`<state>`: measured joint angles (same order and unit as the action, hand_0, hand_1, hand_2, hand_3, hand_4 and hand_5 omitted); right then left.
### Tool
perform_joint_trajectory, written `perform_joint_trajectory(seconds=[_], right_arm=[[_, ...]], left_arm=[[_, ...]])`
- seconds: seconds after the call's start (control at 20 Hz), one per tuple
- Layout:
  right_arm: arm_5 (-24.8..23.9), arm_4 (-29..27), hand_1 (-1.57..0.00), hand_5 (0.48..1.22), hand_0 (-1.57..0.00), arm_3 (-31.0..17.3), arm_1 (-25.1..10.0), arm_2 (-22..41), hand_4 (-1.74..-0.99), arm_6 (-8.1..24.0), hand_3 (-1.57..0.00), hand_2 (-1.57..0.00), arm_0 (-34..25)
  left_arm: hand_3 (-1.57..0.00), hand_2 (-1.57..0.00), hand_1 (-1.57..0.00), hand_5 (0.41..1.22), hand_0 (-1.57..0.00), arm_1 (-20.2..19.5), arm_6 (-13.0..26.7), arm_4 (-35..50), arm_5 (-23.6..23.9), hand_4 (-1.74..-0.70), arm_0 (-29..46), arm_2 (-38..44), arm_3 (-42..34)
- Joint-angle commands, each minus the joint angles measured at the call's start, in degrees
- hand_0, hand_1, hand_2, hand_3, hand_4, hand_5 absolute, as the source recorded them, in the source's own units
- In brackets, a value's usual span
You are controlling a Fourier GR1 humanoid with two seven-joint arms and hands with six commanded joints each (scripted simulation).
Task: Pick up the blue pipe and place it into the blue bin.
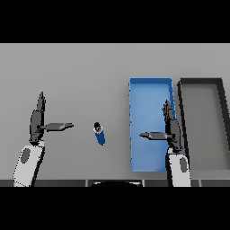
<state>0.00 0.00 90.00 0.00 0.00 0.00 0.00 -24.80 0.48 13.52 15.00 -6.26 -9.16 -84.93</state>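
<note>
A plain grey bench fills the head view, with two bins set side by side toward the robot's right. The blue bin lies nearer the middle; just beside it on the far right sits a dark bin with a grey floor. The blue pipe lies on the bench near the middle, just to the left of the blue bin and apart from it, its dark end pointing away from the robot. The left hand hovers well to the left of the pipe, fingers straight and thumb stretched toward it, holding nothing. The right hand hangs over the blue bin's right side, likewise spread and empty. Both look posed at rest, so the pick seems not yet begun. The pipe lies between the two hands, somewhat closer to the left one, so either could likely reach it.
</note>
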Motion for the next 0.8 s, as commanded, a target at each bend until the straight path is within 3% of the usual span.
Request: perform_joint_trajectory(seconds=[0.0, 0.25, 0.3, 0.4, 0.55, 0.75], right_arm=[[-0.03, -0.03, 0.0, 0.598, 0.0, 0.02, -0.02, -0.02, -1.254, -0.02, 0.0, 0.0, 0.03], [0.03, -0.18, 0.0, 0.598, 0.0, 0.24, 0.03, -0.03, -1.254, -0.38, 0.0, 0.0, 0.34], [1.58, 3.48, 0.0, 0.598, 0.0, 1.88, -3.46, 1.92, -1.254, -3.49, 0.0, 0.0, 3.46], [3.08, 6.97, 0.0, 0.597, 0.0, 5.64, -7.03, 4.1, -1.251, -4.41, 0.0, 0.0, 6.1], [3.53, 9.33, 0.0, 0.594, 0.0, 7.58, -8.05, 5.73, -1.241, -1.82, 0.0, 0.0, 7.66], [3.85, 9.29, 0.0, 0.594, 0.0, 6.98, -8.2, 5.75, -1.227, -2.57, 0.0, 0.0, 7.36]], left_arm=[[0.0, 0.0, 0.0, 0.605, 0.0, 0.03, -0.27, -0.02, 0.04, -1.19, 0.03, 0.0, -0.05], [0.0, 0.0, 0.0, 0.605, 0.0, 0.38, -0.23, -0.41, 0.47, -1.19, 0.25, -0.55, -0.81], [0.0, 0.0, 0.0, 0.605, 0.0, -3.21, -3.38, 1.08, -6.87, -1.19, 2.08, -1.49, -1.15], [0.0, 0.0, 0.0, 0.604, 0.0, -7.71, -5.49, 2.68, -14.69, -1.19, 3.09, -1.59, -0.06], [0.0, 0.0, 0.0, 0.603, 0.0, -9.07, -7.23, 2.63, -18.42, -1.18, 3.89, -2.38, -0.01], [0.0, 0.0, 0.0, 0.598, 0.0, -11.74, -8.08, 2.12, -23.62, -1.16, 4.27, -4.31, -1.69]])
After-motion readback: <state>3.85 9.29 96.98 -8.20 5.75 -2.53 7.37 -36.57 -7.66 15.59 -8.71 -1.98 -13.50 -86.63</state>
